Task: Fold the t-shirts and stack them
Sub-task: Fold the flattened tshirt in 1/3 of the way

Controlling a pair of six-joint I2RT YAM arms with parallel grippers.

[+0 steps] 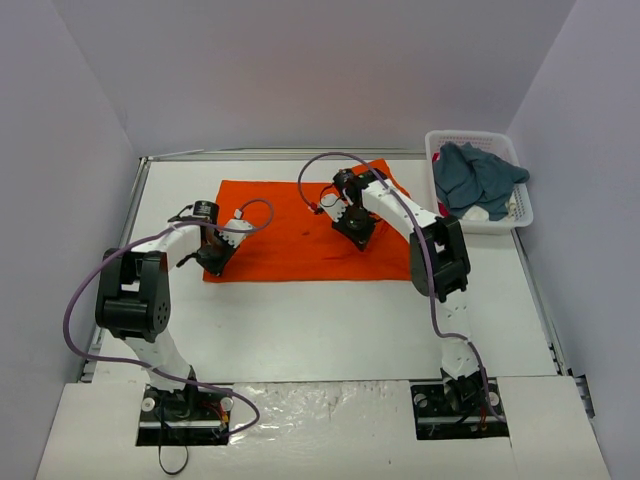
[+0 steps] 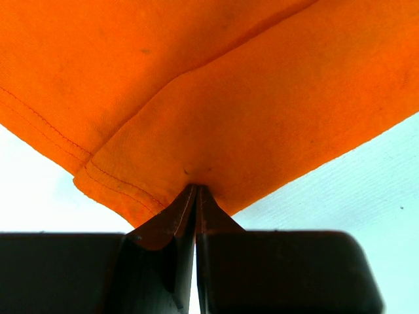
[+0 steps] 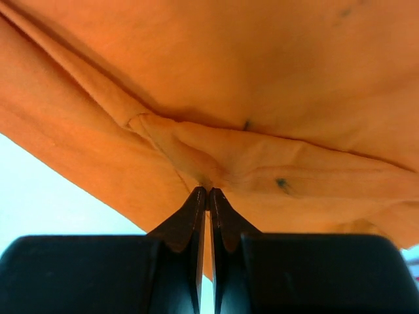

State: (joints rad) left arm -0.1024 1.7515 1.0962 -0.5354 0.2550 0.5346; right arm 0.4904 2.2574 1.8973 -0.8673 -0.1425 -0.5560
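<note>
The orange t-shirt (image 1: 290, 225) lies spread flat across the back middle of the white table (image 1: 330, 320). My left gripper (image 1: 213, 262) is at its near left corner, jaws shut on the hemmed cloth (image 2: 229, 98), which puckers at my gripper (image 2: 196, 190). My right gripper (image 1: 357, 232) is over the shirt's right part, jaws shut on a raised fold of the orange cloth (image 3: 262, 78) that wrinkles around my gripper (image 3: 207, 191). The teal-blue t-shirt (image 1: 478, 178) lies crumpled in the basket at the back right.
The white lattice basket (image 1: 523, 214) stands at the table's back right corner against the wall, with something white and red under the teal shirt. Pale walls close in the table on three sides. Purple cables loop over both arms.
</note>
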